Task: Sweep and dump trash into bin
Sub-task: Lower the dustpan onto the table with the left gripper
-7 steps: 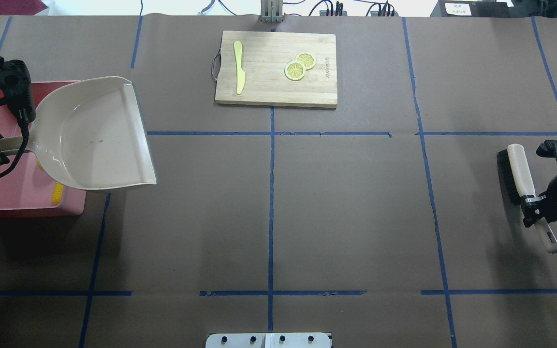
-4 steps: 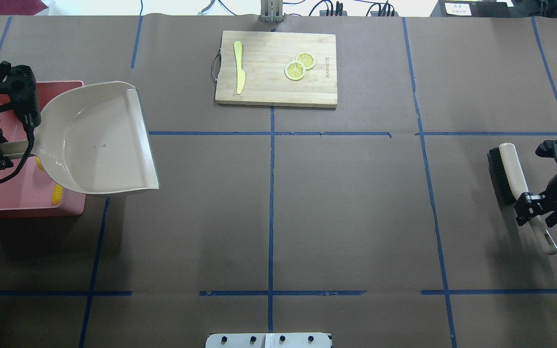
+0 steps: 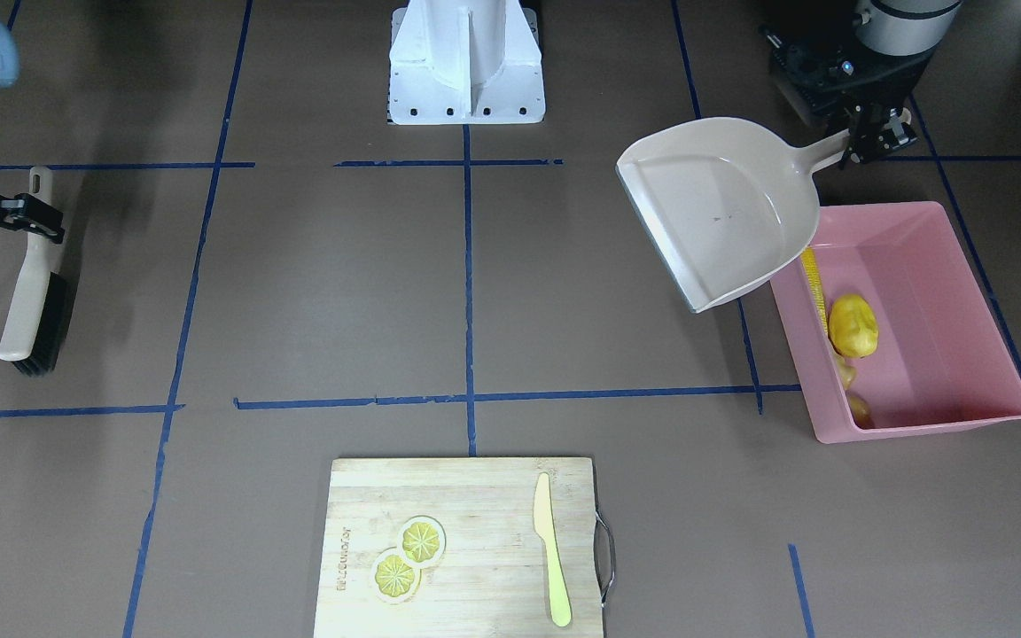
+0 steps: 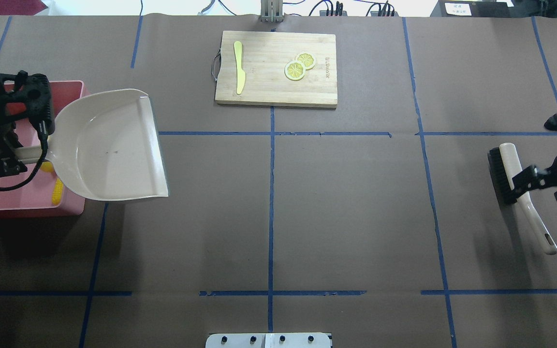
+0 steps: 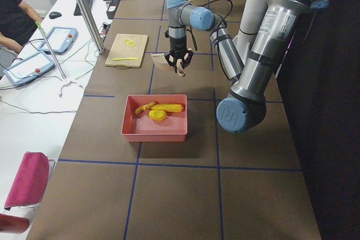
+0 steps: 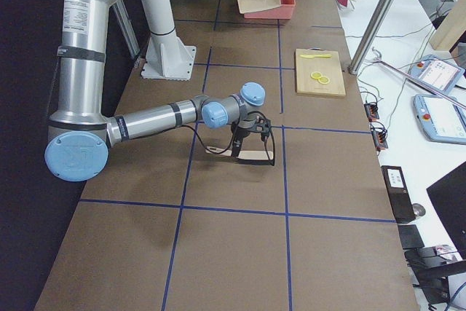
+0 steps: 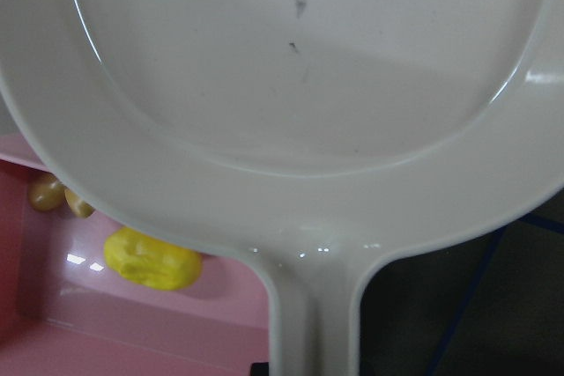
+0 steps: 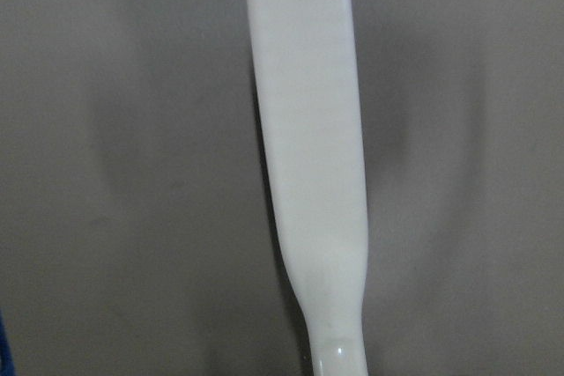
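The pink bin (image 3: 918, 427) stands at the table's left end; it also shows in the overhead view (image 4: 17, 205). In it lie the corn cob (image 3: 813, 275), the yellow potato-like lump (image 3: 853, 325) and the ginger root (image 3: 856, 408). My left gripper (image 4: 5, 155) is shut on the handle of the empty beige dustpan (image 4: 109, 145), held above the bin's inner edge and the table beside it. The brush (image 4: 513, 166) lies flat on the table at the right. My right gripper (image 4: 542, 186) is open just above its handle and holds nothing.
A wooden cutting board (image 4: 278, 94) at the far middle carries a pale yellow knife (image 4: 239, 67) and two lemon slices (image 4: 295, 70). The robot's white base (image 3: 466, 62) is at the near middle edge. Blue tape lines cross the brown table.
The left arm has carried the dustpan a little right and toward the robot. The right gripper has lowered the brush onto the table, let it go and drawn back from it.
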Controlling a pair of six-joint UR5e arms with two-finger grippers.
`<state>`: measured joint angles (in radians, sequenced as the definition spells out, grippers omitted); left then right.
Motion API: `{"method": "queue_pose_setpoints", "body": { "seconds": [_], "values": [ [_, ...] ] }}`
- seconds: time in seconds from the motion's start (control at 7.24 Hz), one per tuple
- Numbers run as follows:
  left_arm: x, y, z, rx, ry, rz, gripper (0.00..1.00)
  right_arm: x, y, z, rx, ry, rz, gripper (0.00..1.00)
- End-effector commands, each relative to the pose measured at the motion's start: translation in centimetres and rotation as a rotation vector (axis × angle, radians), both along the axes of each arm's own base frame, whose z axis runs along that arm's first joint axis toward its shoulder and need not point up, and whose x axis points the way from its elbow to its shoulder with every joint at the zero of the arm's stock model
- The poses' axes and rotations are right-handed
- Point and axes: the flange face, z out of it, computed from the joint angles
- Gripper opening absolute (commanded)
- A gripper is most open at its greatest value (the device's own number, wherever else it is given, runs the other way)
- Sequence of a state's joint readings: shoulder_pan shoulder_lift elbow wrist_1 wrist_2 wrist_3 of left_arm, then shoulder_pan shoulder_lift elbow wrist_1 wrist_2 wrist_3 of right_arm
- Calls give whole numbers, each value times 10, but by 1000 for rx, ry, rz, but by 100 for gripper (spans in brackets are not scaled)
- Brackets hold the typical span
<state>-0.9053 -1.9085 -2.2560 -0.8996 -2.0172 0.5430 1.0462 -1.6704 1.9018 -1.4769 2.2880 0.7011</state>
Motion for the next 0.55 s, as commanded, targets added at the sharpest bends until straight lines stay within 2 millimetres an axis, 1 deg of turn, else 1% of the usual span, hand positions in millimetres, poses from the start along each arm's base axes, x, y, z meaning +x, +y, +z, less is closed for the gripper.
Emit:
{"method": "queue_pose_setpoints", "body": {
  "seconds": [0.0, 0.14, 0.28, 0.41],
  "values": [
    [25, -13, 10, 38, 30, 25, 3, 58, -32, -27, 50, -27, 141, 100],
    [50, -25, 22, 59, 46, 50, 3, 66, -33, -34, 65, -30, 159, 100],
    [67, -33, 29, 90, 71, 66, 3, 67, -40, -44, 87, -34, 166, 100],
    [93, -28, 27, 104, 87, 108, 3, 76, -48, -58, 115, -45, 190, 100]
  ]
}}
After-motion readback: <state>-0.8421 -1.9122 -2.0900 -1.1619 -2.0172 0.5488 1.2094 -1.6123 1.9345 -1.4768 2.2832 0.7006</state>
